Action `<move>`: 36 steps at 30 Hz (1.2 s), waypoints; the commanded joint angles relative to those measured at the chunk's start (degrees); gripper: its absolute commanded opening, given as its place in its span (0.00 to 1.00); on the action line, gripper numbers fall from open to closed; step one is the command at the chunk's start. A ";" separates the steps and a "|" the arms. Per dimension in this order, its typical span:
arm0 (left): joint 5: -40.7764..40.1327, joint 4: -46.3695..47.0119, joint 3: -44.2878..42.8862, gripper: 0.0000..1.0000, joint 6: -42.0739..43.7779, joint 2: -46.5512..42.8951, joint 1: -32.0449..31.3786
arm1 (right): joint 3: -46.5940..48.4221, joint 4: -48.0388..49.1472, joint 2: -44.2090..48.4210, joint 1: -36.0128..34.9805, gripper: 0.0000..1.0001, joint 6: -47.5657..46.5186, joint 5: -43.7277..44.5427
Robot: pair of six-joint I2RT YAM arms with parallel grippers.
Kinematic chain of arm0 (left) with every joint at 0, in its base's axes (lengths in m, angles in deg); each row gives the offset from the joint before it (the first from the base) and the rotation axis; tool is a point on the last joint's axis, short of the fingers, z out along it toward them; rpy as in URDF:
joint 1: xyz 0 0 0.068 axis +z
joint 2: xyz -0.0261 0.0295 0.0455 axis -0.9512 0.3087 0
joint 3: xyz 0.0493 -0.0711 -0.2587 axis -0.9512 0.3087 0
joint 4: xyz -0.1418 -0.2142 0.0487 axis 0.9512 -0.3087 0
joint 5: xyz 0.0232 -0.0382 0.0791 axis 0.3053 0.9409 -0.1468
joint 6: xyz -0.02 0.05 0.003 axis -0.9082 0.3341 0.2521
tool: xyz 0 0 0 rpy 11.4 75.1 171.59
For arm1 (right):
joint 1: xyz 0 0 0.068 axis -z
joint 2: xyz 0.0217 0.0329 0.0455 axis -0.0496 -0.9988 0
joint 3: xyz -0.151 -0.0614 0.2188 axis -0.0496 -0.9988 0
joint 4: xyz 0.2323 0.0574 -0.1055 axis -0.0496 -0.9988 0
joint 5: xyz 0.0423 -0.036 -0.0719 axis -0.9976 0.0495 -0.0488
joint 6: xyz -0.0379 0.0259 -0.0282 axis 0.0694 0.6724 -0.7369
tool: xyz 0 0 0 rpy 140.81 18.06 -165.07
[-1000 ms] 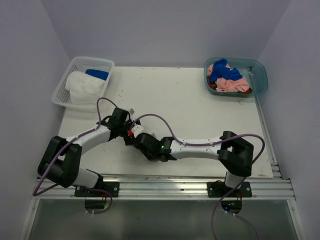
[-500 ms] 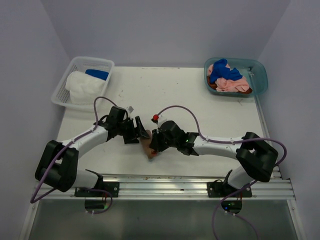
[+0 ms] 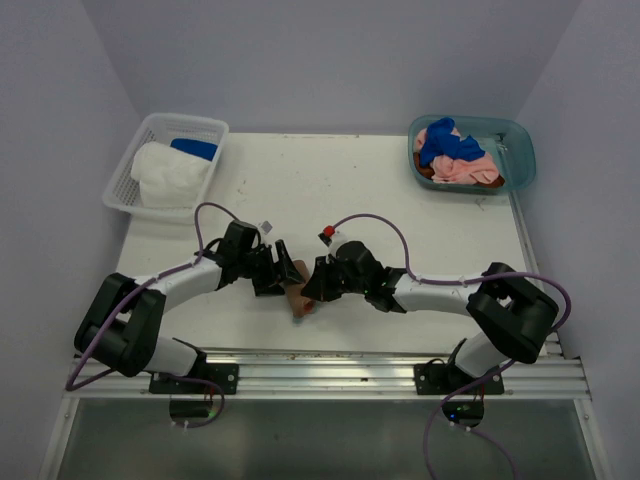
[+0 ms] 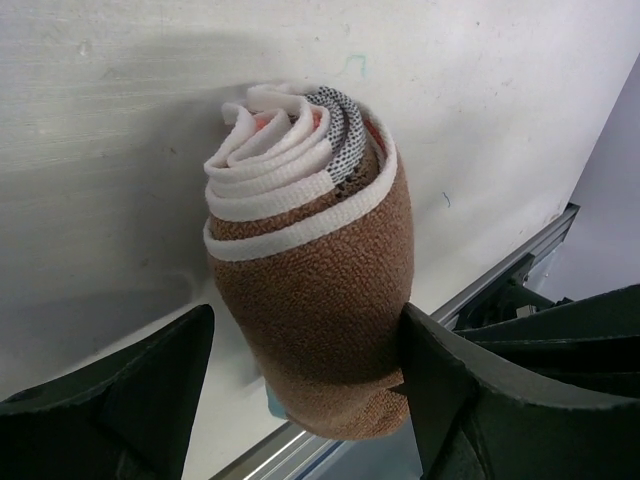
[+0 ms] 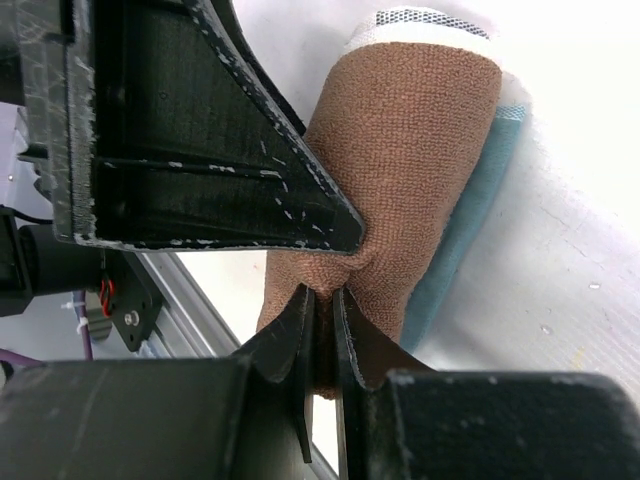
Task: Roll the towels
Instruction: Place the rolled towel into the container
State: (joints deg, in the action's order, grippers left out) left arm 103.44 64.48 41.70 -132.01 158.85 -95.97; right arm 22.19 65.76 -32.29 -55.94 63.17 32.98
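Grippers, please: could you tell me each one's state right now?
Left gripper: open, straddling the brown towel.
Right gripper: shut, pinching that towel.

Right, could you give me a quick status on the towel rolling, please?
Left gripper open astride rolled brown towel. Right gripper pinching its outer layer. Basket, tub well clear.

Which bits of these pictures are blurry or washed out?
Left wrist view: the brown towel is fairly sharp, the dark fingers below it soft-edged. Right wrist view: the table glares white beside the towel. Top view: evenly lit.
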 commanded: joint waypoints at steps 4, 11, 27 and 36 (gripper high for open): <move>0.89 7.23 2.26 0.74 -3.60 3.62 -2.68 | -1.62 7.92 1.43 1.77 0.00 3.41 -2.48; 1.24 14.61 4.37 0.71 -6.50 5.73 -4.00 | -3.29 10.82 1.17 2.83 0.00 5.34 -3.88; 0.19 17.09 4.20 0.33 -9.32 7.76 -5.32 | -2.51 10.39 0.02 4.06 0.13 5.17 -5.64; -7.20 -1.19 -5.29 0.17 -2.99 3.98 -3.13 | 0.75 -6.83 11.62 6.16 0.62 -2.83 2.52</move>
State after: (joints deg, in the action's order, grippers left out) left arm 100.21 71.21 40.35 -138.98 165.26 -100.36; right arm 20.13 63.99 -26.44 -51.46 64.37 30.95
